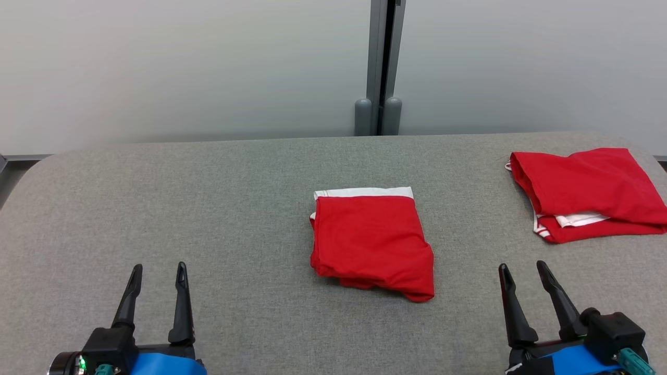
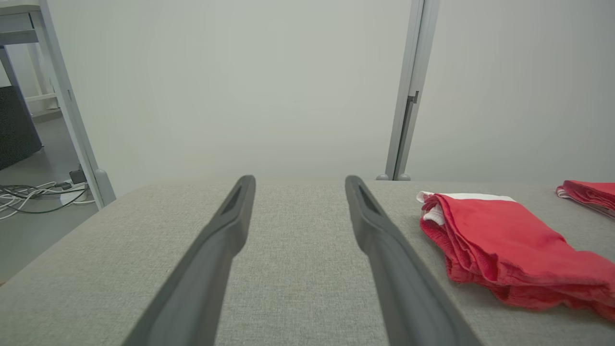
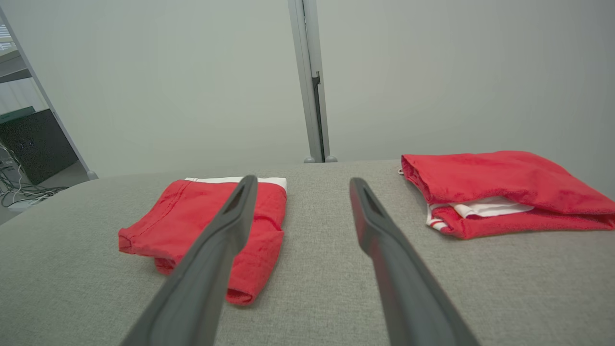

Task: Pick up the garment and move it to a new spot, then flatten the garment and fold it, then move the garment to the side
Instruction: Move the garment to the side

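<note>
A red garment [image 1: 372,242] with a white band along its far edge lies folded in a rectangle at the middle of the grey table [image 1: 234,208]. It also lies to the right in the left wrist view, red garment [image 2: 504,245], and to the left in the right wrist view, red garment [image 3: 192,226]. My left gripper [image 1: 159,273] stands open near the table's front left, well apart from the cloth. At the front right my right gripper [image 1: 521,271] is open too, holding nothing.
A second red garment [image 1: 589,192] with white trim lies folded at the table's far right edge, also in the right wrist view [image 3: 504,190]. A grey wall post [image 1: 380,67] stands behind the table. Cables [image 2: 29,197] lie on the floor at the left.
</note>
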Robot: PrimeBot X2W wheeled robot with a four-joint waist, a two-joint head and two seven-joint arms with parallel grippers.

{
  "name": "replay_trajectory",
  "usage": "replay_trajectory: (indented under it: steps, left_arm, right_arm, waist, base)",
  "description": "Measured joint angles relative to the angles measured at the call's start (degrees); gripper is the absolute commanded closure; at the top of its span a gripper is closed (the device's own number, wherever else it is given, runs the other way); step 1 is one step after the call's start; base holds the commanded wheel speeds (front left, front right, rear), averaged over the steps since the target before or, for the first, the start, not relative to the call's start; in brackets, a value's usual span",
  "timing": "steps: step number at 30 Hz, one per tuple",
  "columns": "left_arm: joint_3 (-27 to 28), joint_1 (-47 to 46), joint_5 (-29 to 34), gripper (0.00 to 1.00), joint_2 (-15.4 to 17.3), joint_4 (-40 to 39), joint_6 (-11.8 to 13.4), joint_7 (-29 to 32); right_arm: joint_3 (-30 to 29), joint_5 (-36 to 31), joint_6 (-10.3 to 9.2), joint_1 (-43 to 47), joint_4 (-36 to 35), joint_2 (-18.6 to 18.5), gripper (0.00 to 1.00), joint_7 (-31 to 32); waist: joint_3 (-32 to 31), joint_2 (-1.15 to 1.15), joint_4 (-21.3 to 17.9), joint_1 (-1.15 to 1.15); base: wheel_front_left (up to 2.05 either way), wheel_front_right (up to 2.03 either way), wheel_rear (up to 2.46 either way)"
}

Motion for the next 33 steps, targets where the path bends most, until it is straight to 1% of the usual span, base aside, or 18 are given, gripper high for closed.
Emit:
replay_trajectory:
  steps: [11,14,19,25,30,33]
  left_arm:
    - [-0.03,-0.07,0.08,0.00,-0.01,-0.77,0.25,0.00]
    - [-0.32,-0.08,0.08,0.00,-0.04,-0.99,0.49,0.00]
    - [-0.31,-1.41,-0.24,0.00,0.02,-0.87,0.49,0.00]
    - [-0.98,-3.48,-0.43,0.00,-0.01,-0.33,0.30,0.00]
    - [-1.54,-4.90,-0.81,0.00,-0.05,-0.24,0.05,0.00]
    - [-1.87,-5.78,-0.93,0.00,-0.09,-0.24,0.05,0.00]
  right_arm:
    - [-0.14,-0.03,0.00,-0.14,0.41,0.02,0.00,0.07]
    - [0.43,-1.52,0.00,-1.15,0.44,0.04,0.00,0.05]
    - [2.15,-2.19,0.00,-7.66,0.69,-0.94,0.00,0.54]
    - [3.64,-2.42,0.00,-17.53,3.11,-1.51,0.00,1.60]
    - [4.45,-3.35,0.00,-23.90,8.68,-1.91,0.00,5.21]
    - [4.32,-4.15,0.00,-26.43,13.48,-2.04,0.00,7.46]
  waist:
    - [0.54,0.00,-0.29,0.00]
    - [0.91,0.00,-0.22,0.00]
    - [2.09,0.00,0.05,0.00]
    - [3.89,0.00,1.33,0.01]
    - [5.72,0.00,2.92,0.01]
    - [7.00,0.00,4.03,0.01]
  base:
    - [0.00,0.00,0.00]
    - [0.00,0.00,0.00]
    - [0.00,0.00,0.00]
    - [0.00,0.00,0.00]
    - [0.00,0.00,0.00]
    - [0.00,0.00,0.00]
